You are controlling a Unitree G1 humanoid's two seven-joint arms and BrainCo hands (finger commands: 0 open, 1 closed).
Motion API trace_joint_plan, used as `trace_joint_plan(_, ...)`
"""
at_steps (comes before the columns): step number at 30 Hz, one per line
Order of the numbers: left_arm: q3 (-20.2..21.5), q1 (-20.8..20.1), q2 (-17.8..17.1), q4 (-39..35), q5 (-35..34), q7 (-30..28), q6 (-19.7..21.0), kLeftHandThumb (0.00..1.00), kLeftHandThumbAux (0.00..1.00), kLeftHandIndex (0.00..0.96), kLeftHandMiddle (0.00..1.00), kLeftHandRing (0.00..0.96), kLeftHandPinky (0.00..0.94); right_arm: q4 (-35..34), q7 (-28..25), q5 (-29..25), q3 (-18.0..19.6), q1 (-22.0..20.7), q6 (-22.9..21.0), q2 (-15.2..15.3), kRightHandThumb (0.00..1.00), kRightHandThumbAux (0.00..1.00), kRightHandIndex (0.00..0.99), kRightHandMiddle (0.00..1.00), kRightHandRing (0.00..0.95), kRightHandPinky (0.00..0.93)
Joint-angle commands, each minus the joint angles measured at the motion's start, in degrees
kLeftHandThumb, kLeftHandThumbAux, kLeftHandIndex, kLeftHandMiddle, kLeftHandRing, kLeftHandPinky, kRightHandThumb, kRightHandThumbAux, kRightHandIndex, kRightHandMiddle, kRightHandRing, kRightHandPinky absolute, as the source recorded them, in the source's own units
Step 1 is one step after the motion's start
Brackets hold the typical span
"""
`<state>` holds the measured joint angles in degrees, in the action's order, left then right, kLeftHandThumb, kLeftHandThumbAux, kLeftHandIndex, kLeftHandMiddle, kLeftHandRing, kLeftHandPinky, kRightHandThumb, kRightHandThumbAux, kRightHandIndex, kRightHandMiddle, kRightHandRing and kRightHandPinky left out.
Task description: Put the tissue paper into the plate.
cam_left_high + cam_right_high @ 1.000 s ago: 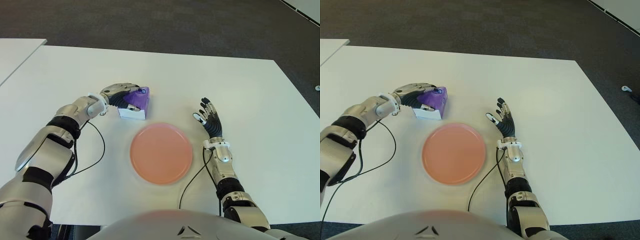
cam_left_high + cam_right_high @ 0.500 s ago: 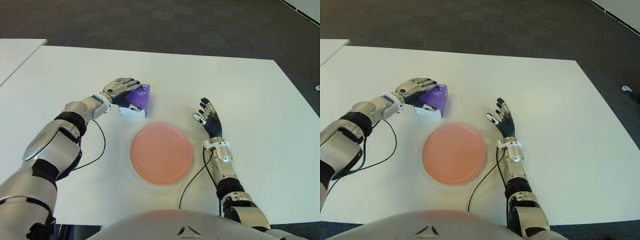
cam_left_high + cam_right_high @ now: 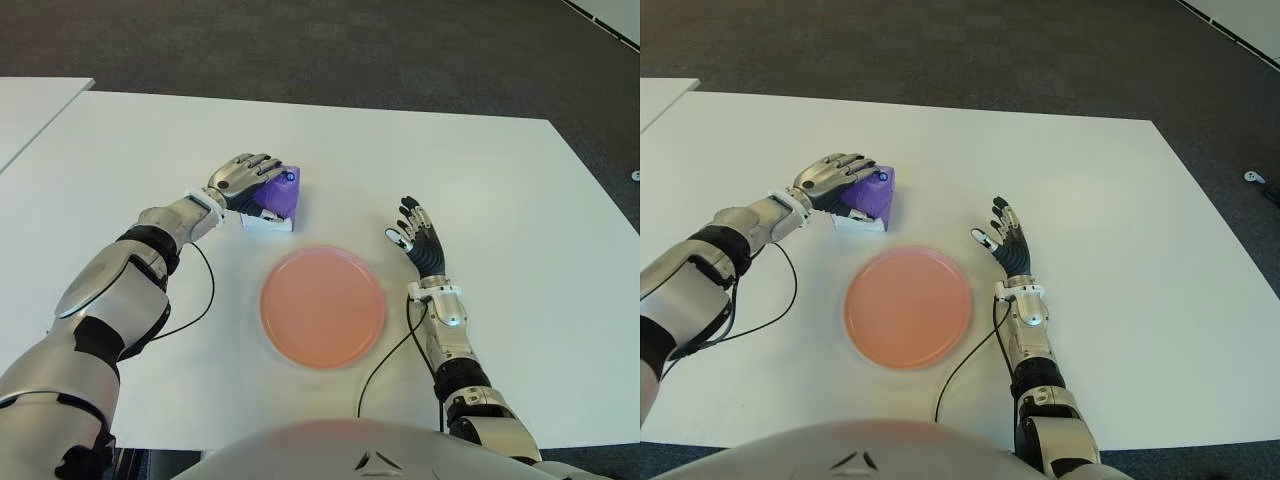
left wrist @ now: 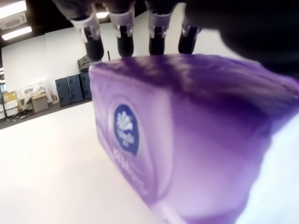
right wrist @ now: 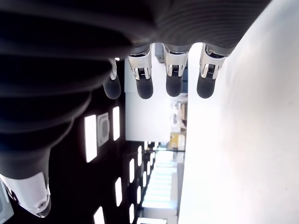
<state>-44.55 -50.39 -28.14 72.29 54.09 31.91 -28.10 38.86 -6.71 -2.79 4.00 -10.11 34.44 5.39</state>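
The tissue paper [image 3: 275,197], a purple and white pack, sits on the white table [image 3: 500,180] just beyond the far left edge of the pink plate [image 3: 322,306], which holds nothing yet. The left hand [image 3: 240,178] lies over the pack's top and left side, fingers draped across it; whether they actually clamp it I can't quite tell, though it looks like a grasp forming. The right hand [image 3: 420,240] stands to the right of the plate, fingers straight and spread, holding nothing. So the lift and the carry over to the plate are all left to do.
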Motion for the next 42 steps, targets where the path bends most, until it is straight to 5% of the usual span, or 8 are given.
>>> trace_joint_plan(1, -1.82, 2.39, 0.6, 0.97, 1.74, -0.69, -0.47, 0.057, 0.285, 0.0, 0.0, 0.0, 0.0, 3.22, -0.13, 0.12, 0.01, 7.44, -4.01, -0.56, 0.0, 0.642, 0.0, 0.0, 0.0, 0.0)
trace_joint_plan(22, -1.28, 4.95, -5.1, -3.78, -0.69, -5.78, -10.83, 0.077, 0.311, 0.0, 0.0, 0.0, 0.0, 0.8, -0.6, 0.29, -0.61, 9.29, -4.98, -0.7, 0.0, 0.638, 0.0, 0.0, 0.0, 0.0)
trace_joint_plan(42, 7.99, 10.76, -11.61, -16.72, -10.07, -18.55, -18.23, 0.077, 0.342, 0.0, 0.0, 0.0, 0.0, 3.17, -2.39, -0.33, -0.27, 8.39, -3.19, -0.49, 0.0, 0.619, 0.0, 0.0, 0.0, 0.0)
